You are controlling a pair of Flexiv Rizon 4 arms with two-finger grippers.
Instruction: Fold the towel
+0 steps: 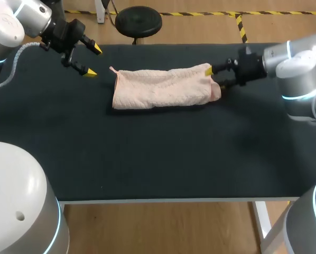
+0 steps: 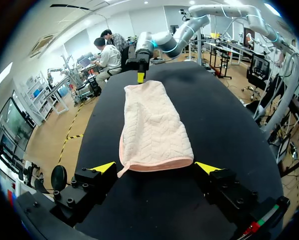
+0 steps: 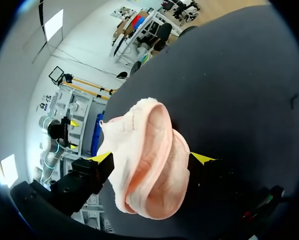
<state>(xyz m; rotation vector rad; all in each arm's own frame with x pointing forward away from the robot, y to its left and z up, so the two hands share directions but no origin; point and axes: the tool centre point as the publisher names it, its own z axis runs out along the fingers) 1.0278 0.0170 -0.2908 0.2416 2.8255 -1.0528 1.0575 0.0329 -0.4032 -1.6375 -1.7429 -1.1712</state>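
Dragging the towel across the table is the main risk. Only its right end is between fingers, so the free left end may slide or unroll instead of folding. The right gripper reaches in level at that end, fingers open around the bunched cloth. The left gripper hovers just beyond the towel's left end, fingers wide, holding nothing.

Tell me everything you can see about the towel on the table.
The towel is pale pink soft cloth with a zigzag texture, a hemmed edge and a small corner loop. It lies folded into a long band on the dark table. The right end effector straddles its bunched end with open fingers; the open left end effector sits clear of the other end.
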